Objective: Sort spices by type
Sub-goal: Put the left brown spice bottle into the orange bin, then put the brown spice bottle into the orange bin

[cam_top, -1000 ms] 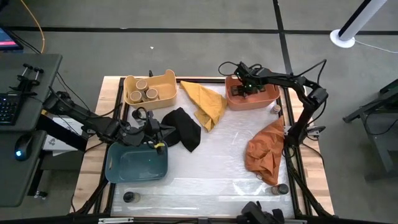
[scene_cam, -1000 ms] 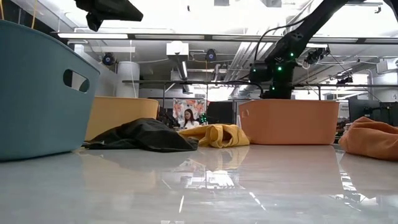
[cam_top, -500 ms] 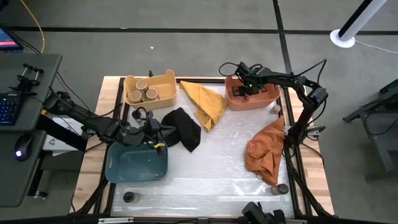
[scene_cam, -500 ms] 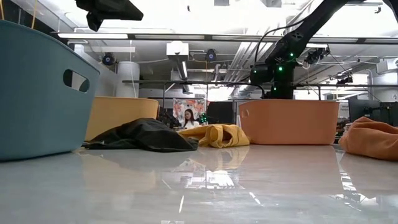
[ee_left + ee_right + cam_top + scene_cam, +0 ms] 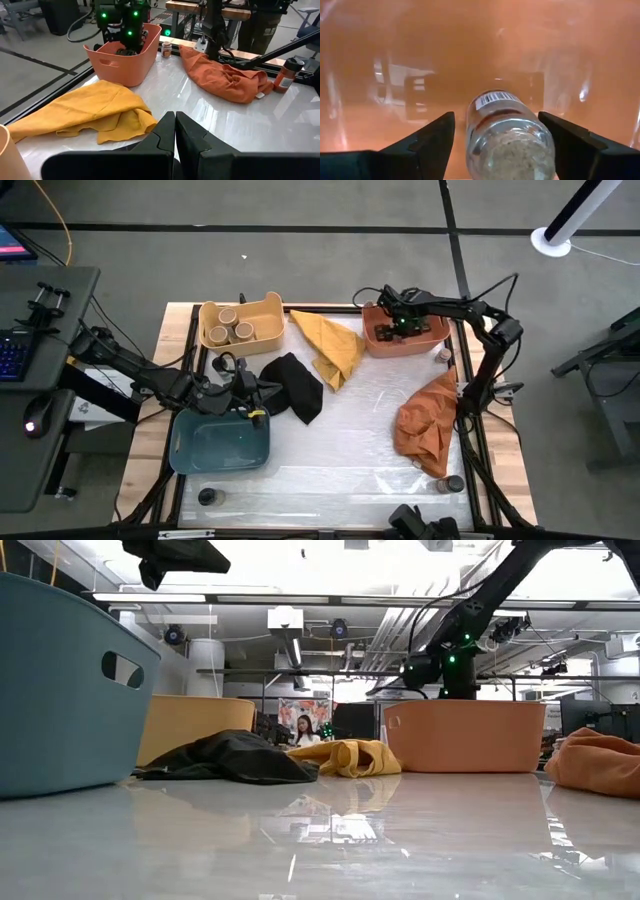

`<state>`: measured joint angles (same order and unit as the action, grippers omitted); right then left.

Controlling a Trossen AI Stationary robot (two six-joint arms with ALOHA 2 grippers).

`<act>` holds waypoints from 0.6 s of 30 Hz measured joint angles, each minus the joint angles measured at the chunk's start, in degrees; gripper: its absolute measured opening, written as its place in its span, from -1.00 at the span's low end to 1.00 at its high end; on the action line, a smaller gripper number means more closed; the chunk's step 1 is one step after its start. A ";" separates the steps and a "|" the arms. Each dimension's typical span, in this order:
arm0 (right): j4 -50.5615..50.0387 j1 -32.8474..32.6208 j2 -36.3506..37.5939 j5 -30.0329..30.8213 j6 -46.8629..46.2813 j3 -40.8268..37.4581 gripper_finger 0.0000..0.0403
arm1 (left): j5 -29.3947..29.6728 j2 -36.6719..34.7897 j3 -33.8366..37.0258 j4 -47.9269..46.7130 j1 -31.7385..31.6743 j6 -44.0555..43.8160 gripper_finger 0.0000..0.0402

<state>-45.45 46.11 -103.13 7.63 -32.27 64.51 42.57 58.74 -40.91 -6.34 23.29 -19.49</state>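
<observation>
Dropping spice jar (image 5: 510,135) into orange bin (image 5: 432,338): right gripper (image 5: 500,145) fingers spread apart, jar loose between; better lifting straight up, no nudging; left gripper (image 5: 175,131) pinched together, idle near blue bin (image 5: 190,448)

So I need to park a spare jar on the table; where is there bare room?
The widest bare patch lies mid-table, between the black cloth, the yellow cloth and the orange cloth. A bare strip runs along the near edge, between two lone jars. It is crowded around the blue bin, where the left gripper sits.
</observation>
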 joint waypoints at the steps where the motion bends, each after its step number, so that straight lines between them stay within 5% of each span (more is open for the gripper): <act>1: 0.65 0.00 0.04 0.06 0.20 0.03 0.40 | 0.00 0.00 0.00 0.00 0.00 0.02 -1.00; 10: 3.70 0.00 0.73 0.24 2.58 0.13 0.42 | 0.00 0.00 0.00 0.01 0.00 0.01 -1.00; 18: 4.59 0.15 8.98 2.43 5.42 0.22 0.42 | 0.00 0.00 0.00 0.01 0.00 0.04 -1.00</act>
<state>-40.86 46.26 -94.14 10.07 -26.85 64.73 42.57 58.74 -40.91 -6.33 23.29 -19.44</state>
